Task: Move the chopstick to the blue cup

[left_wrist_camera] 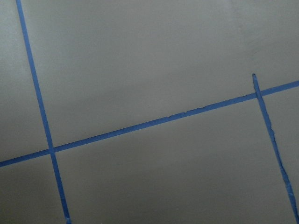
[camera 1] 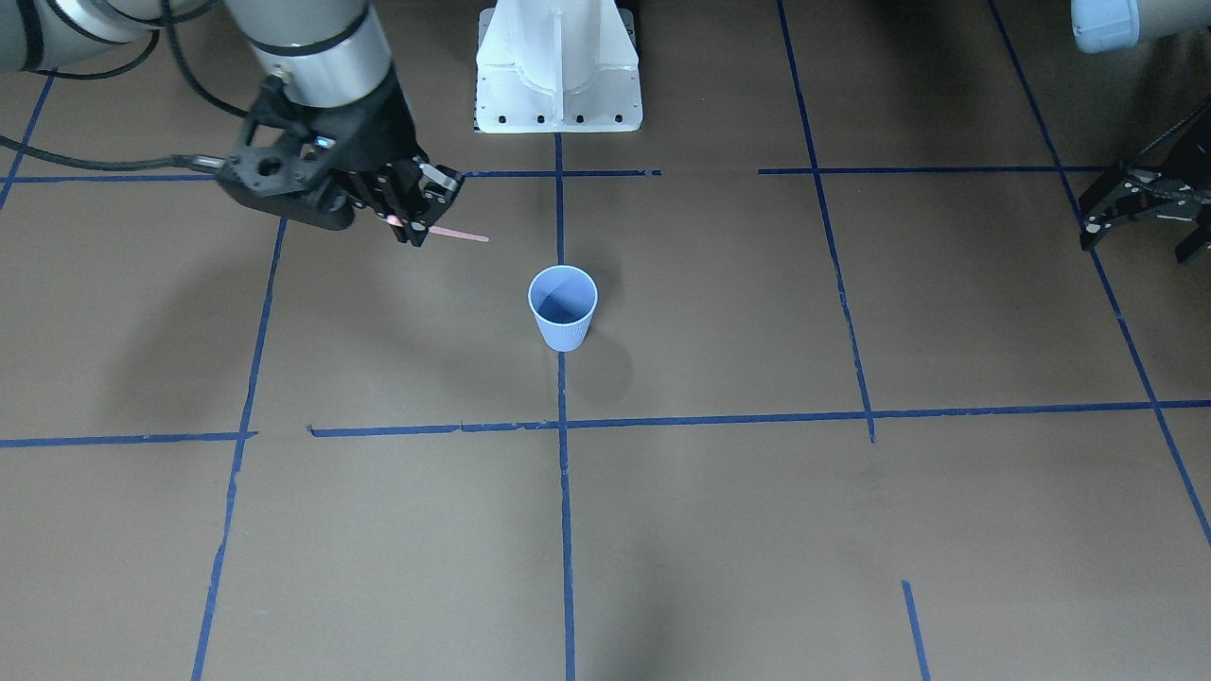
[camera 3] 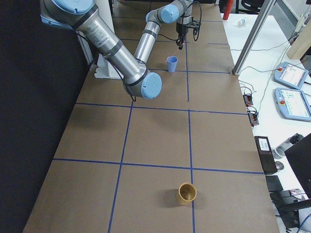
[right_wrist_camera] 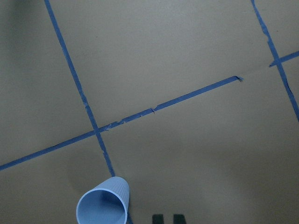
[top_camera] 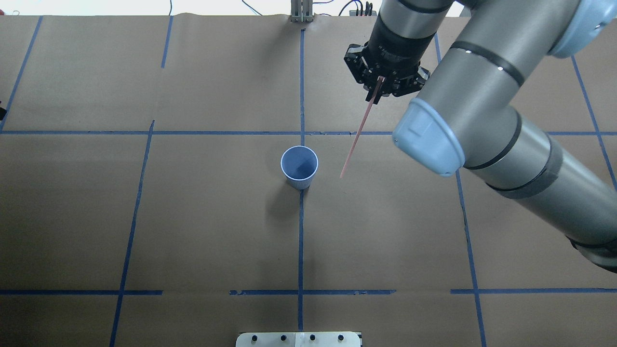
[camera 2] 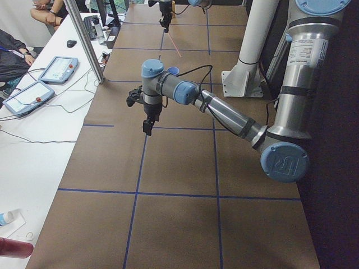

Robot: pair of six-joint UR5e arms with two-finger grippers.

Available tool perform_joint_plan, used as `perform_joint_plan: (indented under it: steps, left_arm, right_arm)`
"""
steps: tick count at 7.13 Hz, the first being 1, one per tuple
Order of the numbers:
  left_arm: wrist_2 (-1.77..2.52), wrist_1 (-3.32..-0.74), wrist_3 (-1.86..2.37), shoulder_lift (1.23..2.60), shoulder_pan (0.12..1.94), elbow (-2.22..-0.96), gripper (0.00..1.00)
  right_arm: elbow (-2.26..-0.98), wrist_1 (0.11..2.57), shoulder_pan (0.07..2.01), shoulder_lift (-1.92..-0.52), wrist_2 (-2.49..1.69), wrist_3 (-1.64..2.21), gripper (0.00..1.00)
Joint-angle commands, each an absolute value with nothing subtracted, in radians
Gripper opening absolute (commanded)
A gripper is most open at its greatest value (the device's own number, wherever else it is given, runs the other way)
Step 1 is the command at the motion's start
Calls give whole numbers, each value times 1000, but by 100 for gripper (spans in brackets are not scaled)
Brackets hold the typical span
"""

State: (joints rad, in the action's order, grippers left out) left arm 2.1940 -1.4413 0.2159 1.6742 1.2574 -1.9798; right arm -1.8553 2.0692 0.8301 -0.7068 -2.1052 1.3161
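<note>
The blue cup (camera 1: 563, 307) stands upright near the table's middle, on a blue tape line; it also shows in the overhead view (top_camera: 299, 166) and the right wrist view (right_wrist_camera: 103, 207). Its inside looks empty. My right gripper (camera 1: 416, 222) is shut on one end of a thin pink chopstick (top_camera: 359, 127) and holds it above the table. In the overhead view the stick slants from the gripper (top_camera: 378, 86) toward the cup, and its free tip ends just right of the cup, outside the rim. My left gripper (camera 1: 1138, 241) is open and empty at the table's left end.
The white robot pedestal (camera 1: 558, 66) stands at the table's robot side, behind the cup. A tan cup (camera 3: 187, 193) stands far off near the table's right end. Blue tape lines cross the brown table (top_camera: 217, 217). Operators' tablets (camera 2: 33, 92) lie on a side desk.
</note>
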Motion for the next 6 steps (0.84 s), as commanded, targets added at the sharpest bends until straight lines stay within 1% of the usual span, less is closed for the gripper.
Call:
perform_joint_plan:
  steps: [1, 3, 4, 6]
  left_arm:
    - [2195, -1454, 207, 1671, 1259, -1948, 100]
    - [2195, -1456, 207, 1671, 1261, -1945, 100]
    - [2194, -1456, 207, 1671, 1261, -1945, 100]
    - [2195, -1454, 207, 1671, 1259, -1944, 100]
  right_arm:
    - [-1801, 2034, 818, -668, -2085, 1324, 0]
    - [-1621, 1945, 816, -550, -2083, 1365, 0]
    - [-1568, 1945, 815, -508, -2082, 1367, 0]
    - [-1554, 1944, 763, -514, -2031, 1368, 0]
